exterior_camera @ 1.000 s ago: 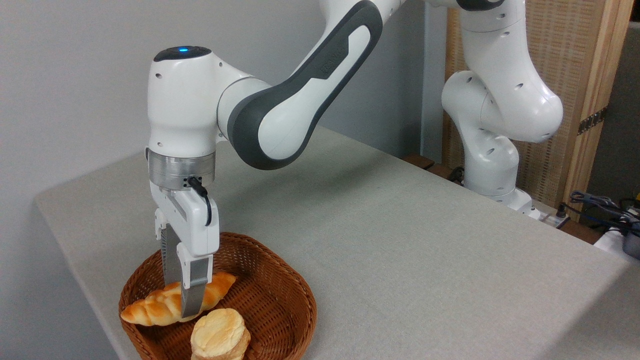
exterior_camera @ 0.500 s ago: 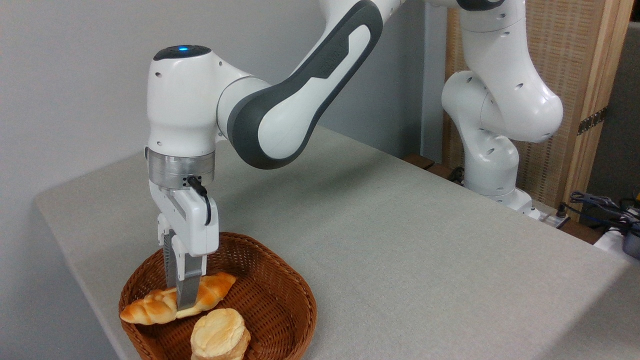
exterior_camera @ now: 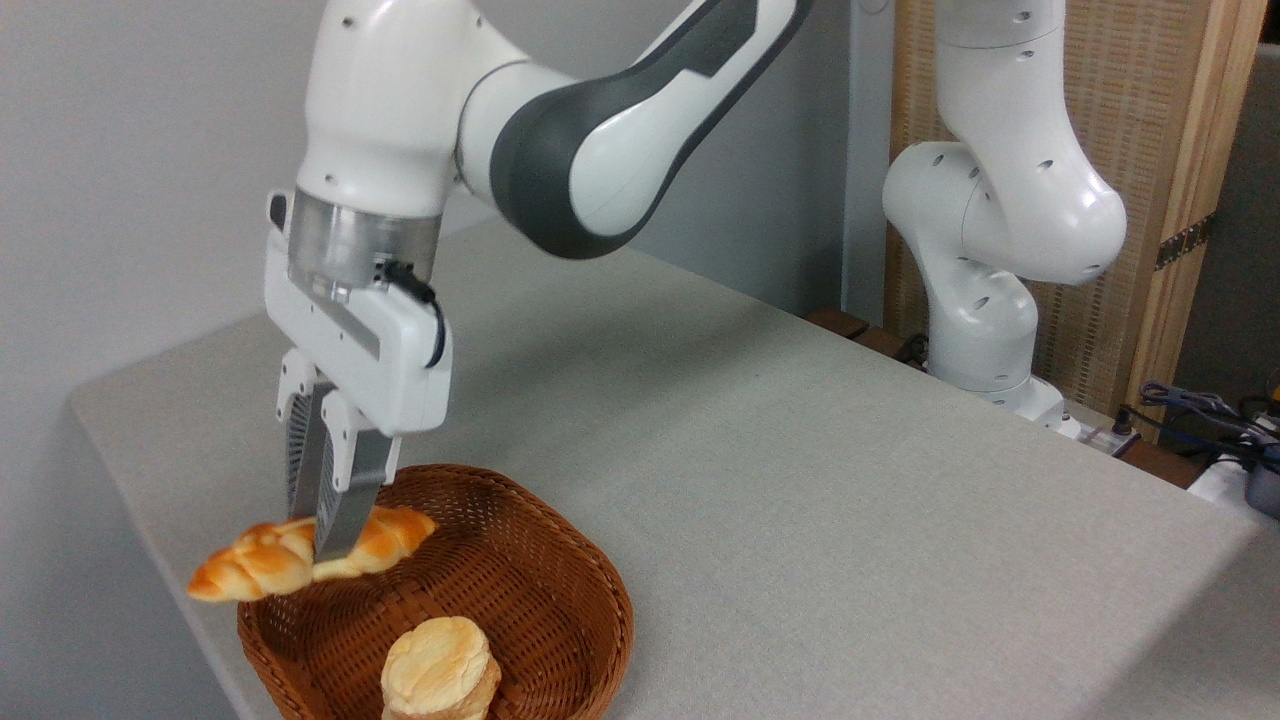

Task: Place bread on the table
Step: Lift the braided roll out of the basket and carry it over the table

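The bread (exterior_camera: pixel 255 562), a glossy golden braided loaf, hangs in the air above the left rim of the wicker basket. My gripper (exterior_camera: pixel 325 553) is shut on its middle, fingers pointing down and tilted slightly left. The loaf's left end sticks out past the basket's edge. The table (exterior_camera: pixel 780 470), covered in light grey cloth, stretches away to the right and behind.
A brown wicker basket (exterior_camera: pixel 540 590) sits at the table's front left corner with a small round pale-yellow stacked bun (exterior_camera: pixel 440 668) inside. The arm's white base (exterior_camera: pixel 985 330) stands at the back right; cables (exterior_camera: pixel 1200 410) lie at the far right edge.
My gripper closed on the bread in the basket, then lifted it up and a little to the left. The wrist has risen and tilted. The bun stayed put.
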